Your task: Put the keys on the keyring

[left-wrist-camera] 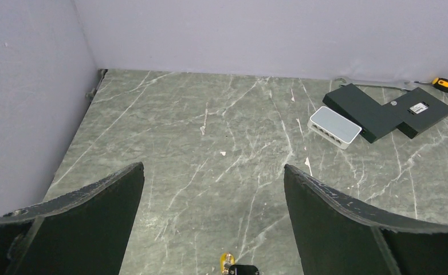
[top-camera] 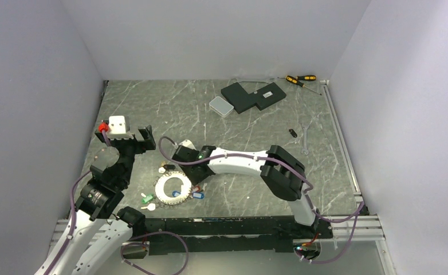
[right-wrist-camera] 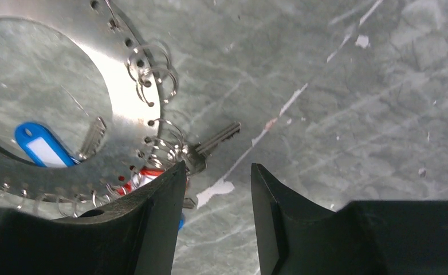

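Observation:
The keyring [top-camera: 165, 184] is a flat silver ring lying near the table's front; its rim [right-wrist-camera: 131, 97] carries small split rings. Keys lie round it: a green one [top-camera: 147, 199], a blue one [top-camera: 197, 195], a white one [top-camera: 163, 169], and a blue tag [right-wrist-camera: 38, 146] in the hole. A bare metal key [right-wrist-camera: 213, 143] hangs off the rim, and a red tag [right-wrist-camera: 144, 175] is partly hidden by my finger. My right gripper [right-wrist-camera: 219, 169] is open and empty just beside the ring's right edge [top-camera: 197, 184]. My left gripper [top-camera: 143, 136] is open and empty [left-wrist-camera: 213, 167], well behind the ring.
A white network switch [top-camera: 220, 106] and black boxes [top-camera: 253, 94] lie at the back, with screwdrivers [top-camera: 301, 79] by the far wall. A silver wrench [top-camera: 305, 140] and a small black piece [top-camera: 292, 132] lie to the right. A small yellow piece [left-wrist-camera: 226, 260] shows below the left gripper.

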